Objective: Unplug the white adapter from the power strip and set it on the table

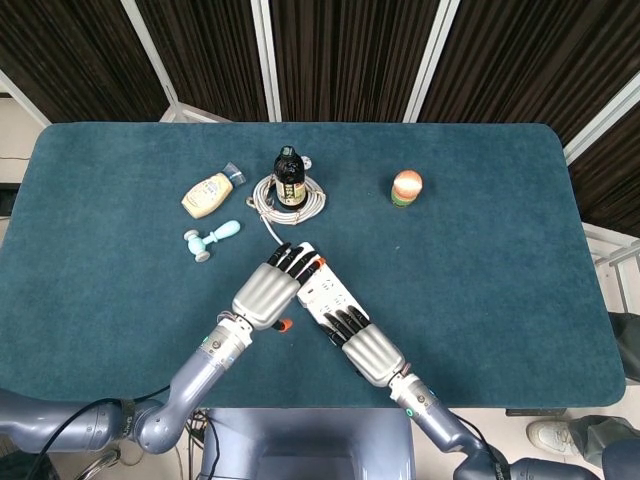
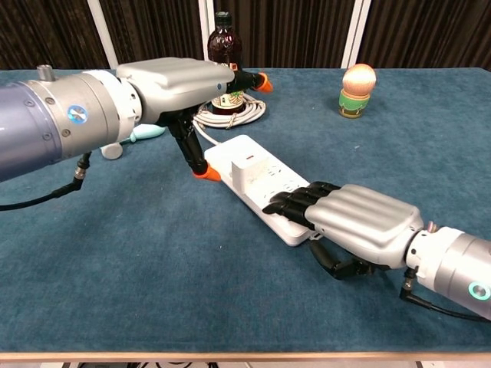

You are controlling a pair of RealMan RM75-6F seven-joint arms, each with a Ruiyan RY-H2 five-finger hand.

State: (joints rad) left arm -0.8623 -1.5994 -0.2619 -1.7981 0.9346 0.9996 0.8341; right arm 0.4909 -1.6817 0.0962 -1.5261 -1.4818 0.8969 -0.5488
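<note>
- Teal felt covers the tabletop [image 1: 520,260]; at far left lie a cream squeeze bottle [image 1: 207,194] and a pale blue dumbbell-shaped toy [image 1: 211,240].
- Left hand [image 1: 266,293] hovers at the strip's far end, thumb and fingers apart around the plug, holding nothing; its orange thumb tip [image 2: 205,173] sits just left of the strip.
- White square adapter [image 2: 249,169] is plugged in near the far end of the long white power strip [image 2: 265,188], just right of that thumb. The strip's long axis runs from far left to near right, so the right hand is the nearer one.
- Right hand [image 2: 360,222] lies flat, fingers together, pressing the strip's near end.
- Farther back stand a dark glass bottle [image 1: 289,179] inside a coiled grey cable [image 1: 287,198] and, to the right, an orange egg-shaped toy [image 1: 406,188].
- Dark slatted panels close the room behind.
</note>
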